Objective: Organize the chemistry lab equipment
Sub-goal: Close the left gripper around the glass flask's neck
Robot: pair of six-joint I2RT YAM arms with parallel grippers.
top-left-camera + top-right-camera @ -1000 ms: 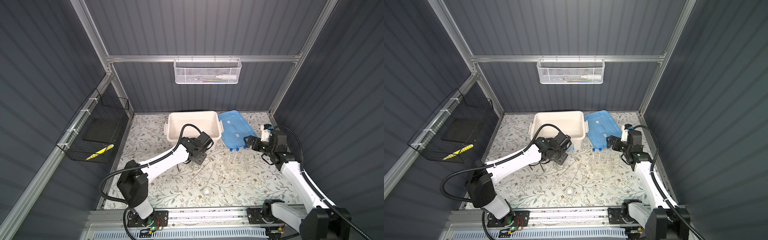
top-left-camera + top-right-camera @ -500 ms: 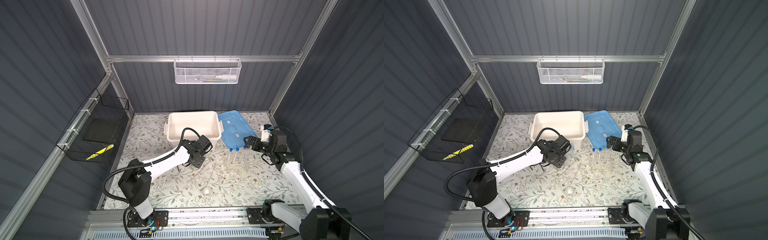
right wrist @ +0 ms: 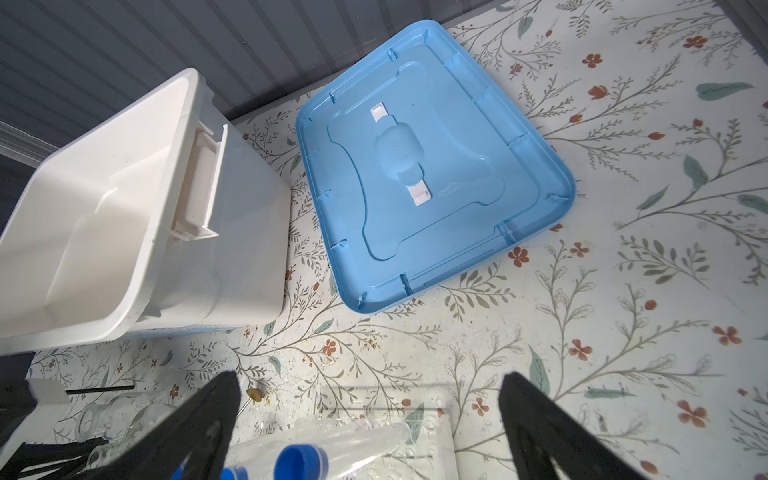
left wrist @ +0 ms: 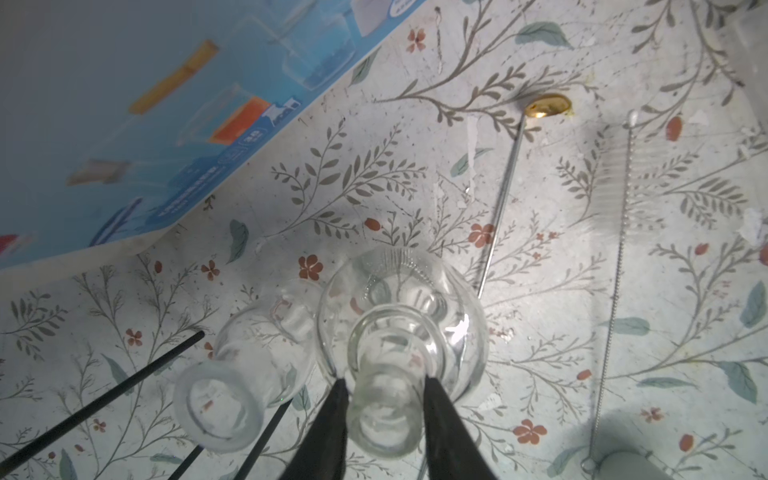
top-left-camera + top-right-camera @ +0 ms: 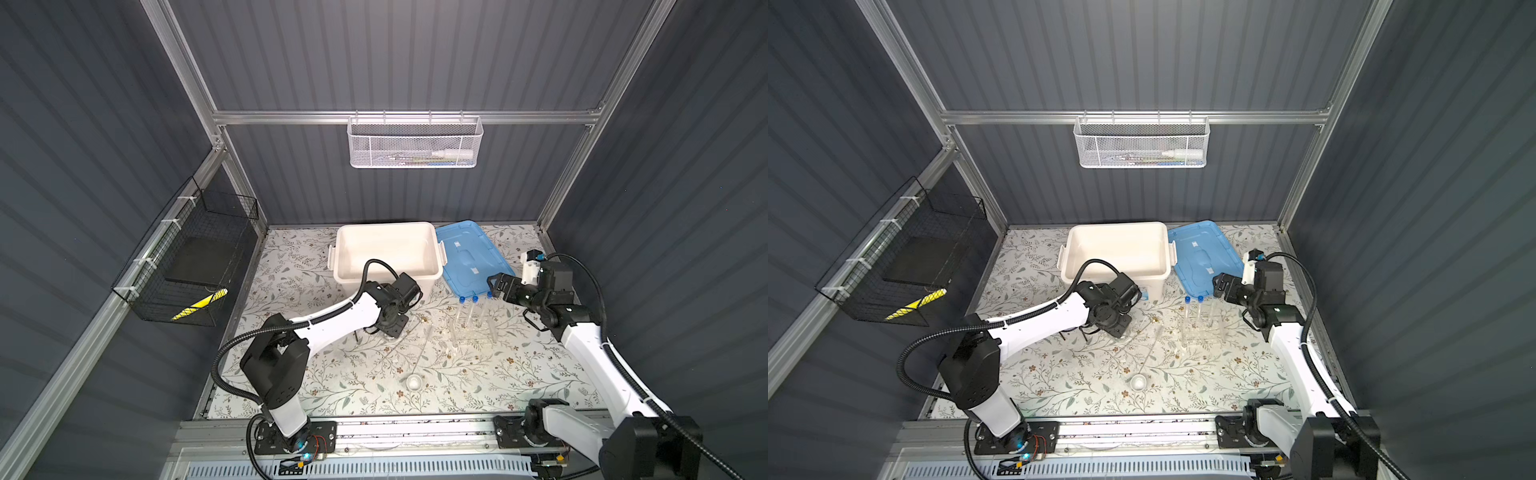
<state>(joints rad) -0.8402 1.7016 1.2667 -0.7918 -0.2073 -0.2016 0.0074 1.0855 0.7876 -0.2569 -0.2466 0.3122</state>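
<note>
The neck of a clear round-bottomed flask (image 4: 399,316) is seen clasped between the jaws of the left gripper (image 4: 385,379), which are pressed against both of its sides. The bulb is carried out beyond the jaw tips, low over the floral table (image 4: 540,374); whether it rests there cannot be told. A smaller clear flask (image 4: 237,374) is found just beside these jaws, with the black rods of the wire tripod (image 4: 104,392) on its far side. A gold-tipped metal spoon (image 4: 546,106) and a tube brush (image 4: 625,178) are laid on the table farther out ahead of the jaws, and the white storage box (image 4: 104,104) is stood off to one side of them. The jaws of the right gripper (image 3: 370,377) are spread wide and nothing is held. The blue-capped test tubes (image 3: 300,461) in the clear tube rack (image 3: 374,449) are placed just beneath the gap between them, and the blue lid (image 3: 428,166) is laid flat ahead of it. A small white dish (image 5: 414,381) is set well apart from both pairs of jaws.
</note>
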